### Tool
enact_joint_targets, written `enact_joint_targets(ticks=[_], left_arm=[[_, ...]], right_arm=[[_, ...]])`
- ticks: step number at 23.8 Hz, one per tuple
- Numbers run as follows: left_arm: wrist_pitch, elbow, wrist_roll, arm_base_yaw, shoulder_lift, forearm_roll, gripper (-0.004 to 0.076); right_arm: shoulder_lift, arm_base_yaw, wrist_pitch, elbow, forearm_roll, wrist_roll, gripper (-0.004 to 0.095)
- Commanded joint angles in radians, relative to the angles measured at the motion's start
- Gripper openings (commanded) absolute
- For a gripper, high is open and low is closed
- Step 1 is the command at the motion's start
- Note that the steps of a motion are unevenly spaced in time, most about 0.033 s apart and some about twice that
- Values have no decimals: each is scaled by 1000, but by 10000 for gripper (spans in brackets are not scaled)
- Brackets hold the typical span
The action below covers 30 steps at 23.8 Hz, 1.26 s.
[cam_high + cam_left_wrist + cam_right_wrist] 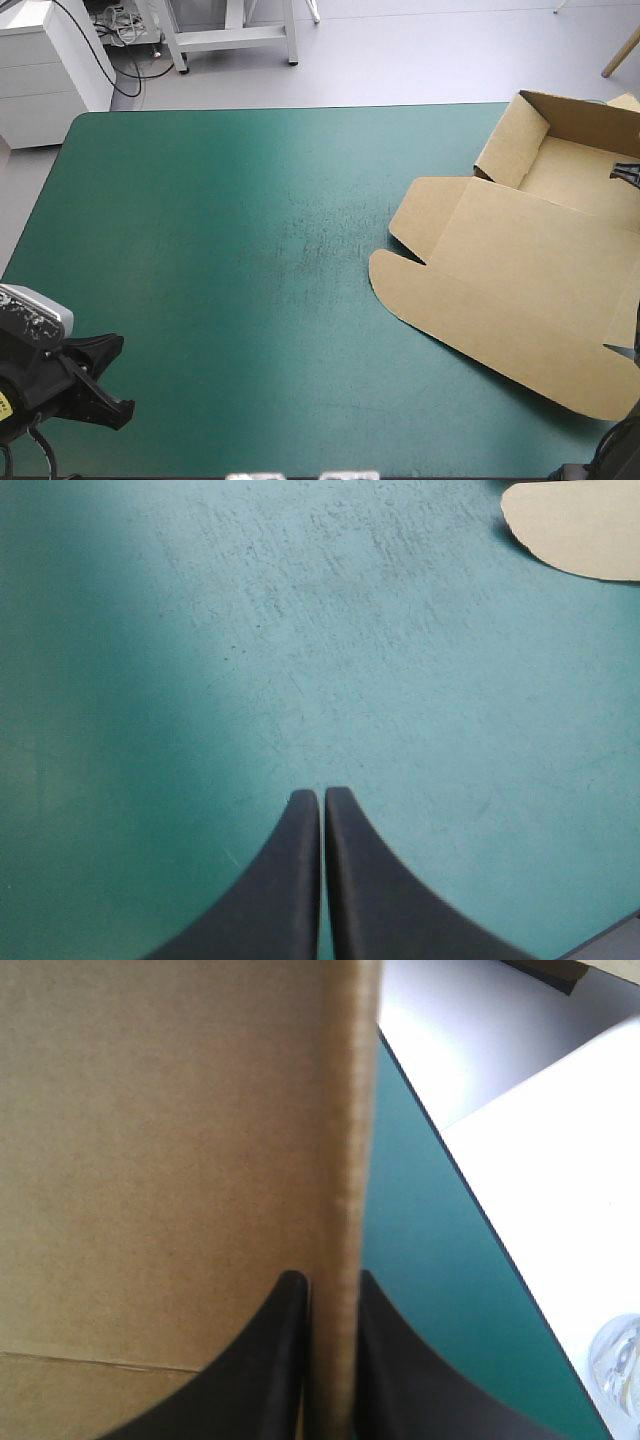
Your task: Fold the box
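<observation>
Close to me, at the near left corner of the desk, the left hand [322, 798] with its two black fin-shaped fingers hangs well above the teal-green cover [230, 260]. Its fingers are pressed together with nothing between them. I think it is waiting out of the way, because the job is on the other side. Farther on, to the right, lies the brown box cut from a sheet of board [520, 270]. Its big lid part lies flat, with a round flap [580, 525] pointing toward the middle of the desk. At the far right end some walls [575, 120] stand up. The right hand [325, 1282] pinches the thin edge of a standing piece of board, its fingers almost together with the sheet between them. I think it means to tip that wall into place. From above this hand is nearly all cut off at the desk's right side, so I cannot tell which wall it holds. The box's far right corner is cut off too.
</observation>
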Motion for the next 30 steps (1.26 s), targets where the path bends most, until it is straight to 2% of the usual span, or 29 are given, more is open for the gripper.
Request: enact_joint_targets(ticks=[1, 2, 3, 4, 7, 10, 13, 16, 17, 19, 21, 22, 26, 30], left_arm=[[8, -22, -2, 0, 12, -13, -8], [8, -22, -2, 0, 12, -13, -8], [8, -22, -2, 0, 12, -13, -8], [8, -22, -2, 0, 12, -13, -8], [8, -22, -2, 0, 12, -10, -8], [8, -22, -2, 0, 12, -10, -8], [8, -22, -2, 0, 12, -10, -8], [8, -22, -2, 0, 12, -13, -8], [8, -22, -2, 0, 12, -12, -8], [5, -22, -2, 0, 12, -12, -8], [-8, -22, -2, 0, 12, -12, -8], [-12, -22, 1, 0, 12, -12, -8], [-19, -10, 23, 0, -5, -20, -8], [-71, 36, 23, 0, -79, -36, -8]], right_arm=[[-52, -9, -10, -34, -8, -35, 503], [-52, -9, 2, -34, -10, -38, 697], [-52, -9, 28, -34, -15, -44, 838], [-52, -9, 36, -35, -17, -44, 926], [-88, -5, 36, -35, 44, -68, 925], [-205, -2, 36, -35, 284, -165, 926], [-299, 19, 36, -35, 421, -214, 916], [-379, 77, 36, -35, 442, -224, 774], [-403, 108, 36, -35, 433, -229, 675], [-442, 166, 36, -35, 421, -244, 438], [-480, 234, 36, -35, 425, -284, 133], [-513, 303, 36, -33, 425, -327, -9], [-617, 434, 20, 69, 430, -341, -21], [-766, 524, -80, 264, 428, -399, -21]])
